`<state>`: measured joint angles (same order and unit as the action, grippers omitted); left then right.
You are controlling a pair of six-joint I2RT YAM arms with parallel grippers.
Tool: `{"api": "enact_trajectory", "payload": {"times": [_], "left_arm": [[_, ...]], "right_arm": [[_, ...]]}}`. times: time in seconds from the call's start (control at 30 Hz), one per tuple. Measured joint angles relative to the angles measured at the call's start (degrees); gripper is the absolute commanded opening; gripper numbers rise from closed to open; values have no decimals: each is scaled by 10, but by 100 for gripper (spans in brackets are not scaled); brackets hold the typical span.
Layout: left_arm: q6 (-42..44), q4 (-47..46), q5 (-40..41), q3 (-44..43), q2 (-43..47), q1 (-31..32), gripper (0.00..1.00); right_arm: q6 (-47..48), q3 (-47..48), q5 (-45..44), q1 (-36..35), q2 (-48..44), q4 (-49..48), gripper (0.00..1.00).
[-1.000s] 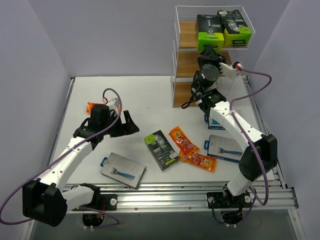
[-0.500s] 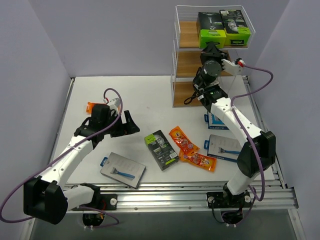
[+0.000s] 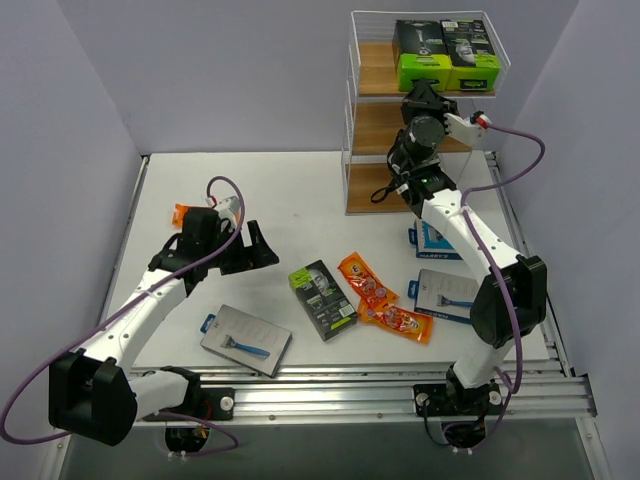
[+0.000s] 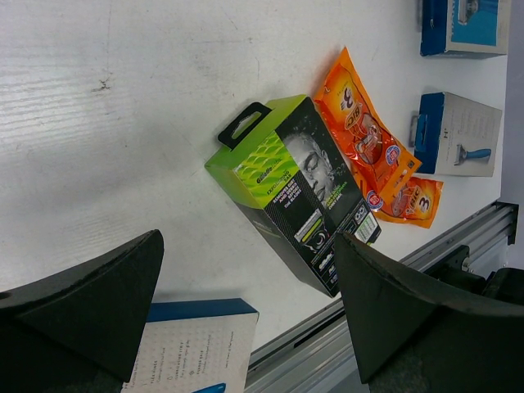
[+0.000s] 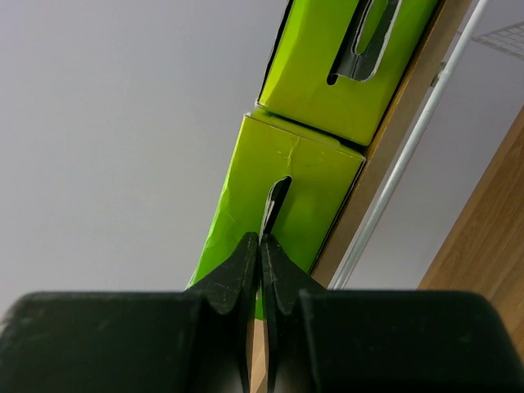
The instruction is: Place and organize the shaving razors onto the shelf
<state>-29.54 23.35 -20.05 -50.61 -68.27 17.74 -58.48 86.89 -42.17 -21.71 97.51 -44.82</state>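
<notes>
Razor card point(image 3: 245, 341) with a blue razor lay on the near side of the left gripper point(image 3: 264, 247), whose fingers stood wide apart and held nothing. A black-and-lime box point(image 4: 299, 201) lay just beyond the fingertips, with orange packets point(image 4: 360, 131) to its right. The right gripper point(image 5: 260, 246) was closed on the hang tab of a lime box on the top board of the shelf point(image 3: 372, 125).

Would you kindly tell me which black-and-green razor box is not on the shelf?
The box lying flat beside the orange packets; the other two stand on the shelf's top tier.
</notes>
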Motion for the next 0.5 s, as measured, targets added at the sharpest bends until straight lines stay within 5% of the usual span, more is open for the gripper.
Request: {"api": "enact_trajectory", "payload": {"times": [0.33, 0.5], "left_arm": [[0, 0, -2, 0, -3, -2, 94], [0, 0, -4, 0, -5, -2, 94]], "right_arm": [[0, 8, 1, 0, 6, 1, 0], [-2, 9, 4, 1, 6, 1, 27]]}}
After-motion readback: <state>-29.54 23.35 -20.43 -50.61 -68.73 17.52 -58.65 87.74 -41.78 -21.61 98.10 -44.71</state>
